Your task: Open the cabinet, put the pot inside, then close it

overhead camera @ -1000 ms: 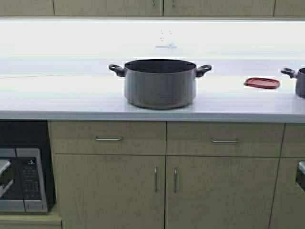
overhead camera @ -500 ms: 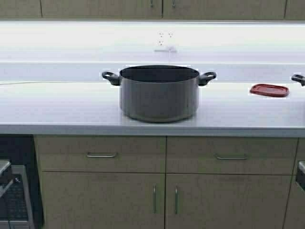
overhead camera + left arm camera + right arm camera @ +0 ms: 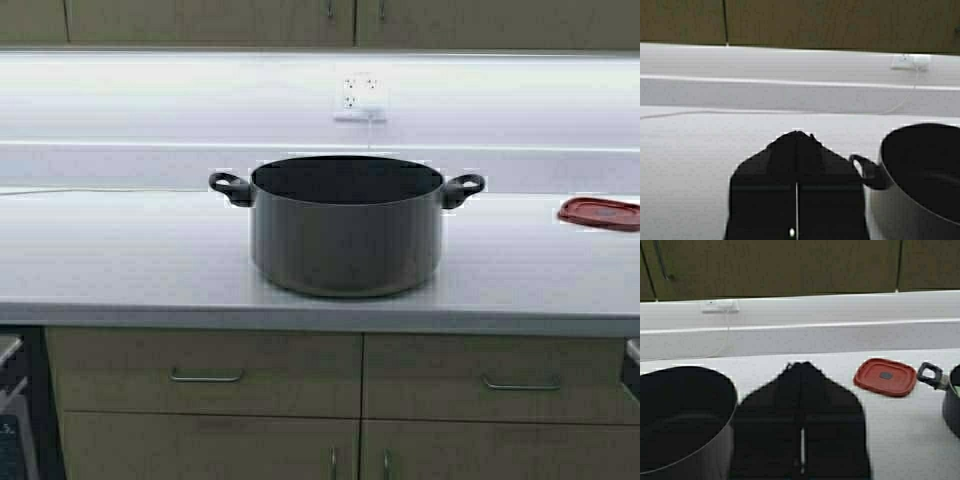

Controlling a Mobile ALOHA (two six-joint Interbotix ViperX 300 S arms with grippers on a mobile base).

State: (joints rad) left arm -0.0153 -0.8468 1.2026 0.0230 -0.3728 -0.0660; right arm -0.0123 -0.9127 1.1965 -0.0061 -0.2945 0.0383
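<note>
The pot (image 3: 346, 235) is wide, grey and lidless, with two black loop handles, and it stands on the white counter (image 3: 120, 260) straight ahead. Only the lower edge of the cabinet (image 3: 260, 20) shows above it, doors closed, with the ends of its steel handles at the seam. Only a bit of each arm appears at the side edges of the high view. In the left wrist view my left gripper (image 3: 797, 133) is shut and empty, just beside the left handle of the pot (image 3: 920, 200). My right gripper (image 3: 801, 364) is also shut and empty, to the right of the pot (image 3: 685, 440).
A red plastic lid (image 3: 600, 212) lies on the counter to the right, with a smaller dark pot (image 3: 952, 405) beyond it. A wall outlet (image 3: 360, 98) with a cord sits behind the pot. Drawers (image 3: 205, 375) and base cabinets are below; a microwave (image 3: 10, 440) is at lower left.
The robot has driven forward toward the counter: the pot looms larger and lower in the high view, and the small pot at the right has slipped out of that view.
</note>
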